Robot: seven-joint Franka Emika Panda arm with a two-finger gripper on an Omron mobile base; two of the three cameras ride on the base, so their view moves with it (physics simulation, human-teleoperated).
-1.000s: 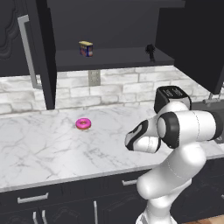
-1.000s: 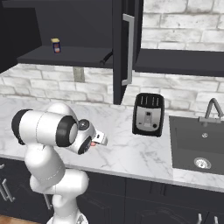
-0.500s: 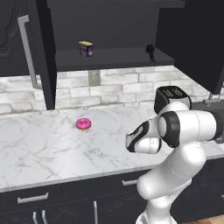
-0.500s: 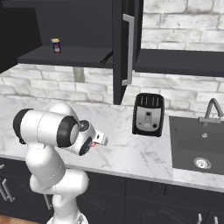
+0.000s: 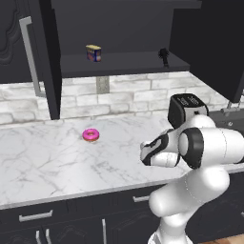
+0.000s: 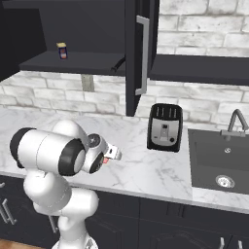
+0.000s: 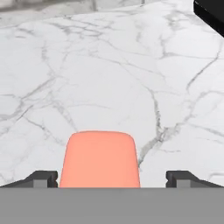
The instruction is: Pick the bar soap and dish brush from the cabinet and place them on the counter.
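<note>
Two dark fingertips [image 7: 41, 178] spread wide, pincer [image 7: 111, 179] open, gripping nothing. Bar soap [image 7: 100, 159] flat on counter [image 7: 131, 78] betw. tips, gap each side, not touching either. Dish brush [image 5: 164, 56] well above & beyond pincer, on cabinet [image 5: 124, 63] shelf, right end. Yellow-blue box [image 5: 94, 53] same shelf, further left. Pink donut [image 5: 91, 135] on marble, off to pincer's left. Toaster [image 6: 165, 127] to right.

counter [image 5: 43, 162]: I see polished white marble, grey veins, smooth | bar soap [image 7: 99, 159]: matt salmon-orange, smooth, on the counter | cabinet [image 5: 47, 57]: matt black, carved door, brushed silver metal handle [image 6: 142, 56] | toaster [image 6: 165, 127]: on the counter, glossy black, metallic front | donut [image 5: 91, 135]: on the counter, glossy pink frosting
</note>
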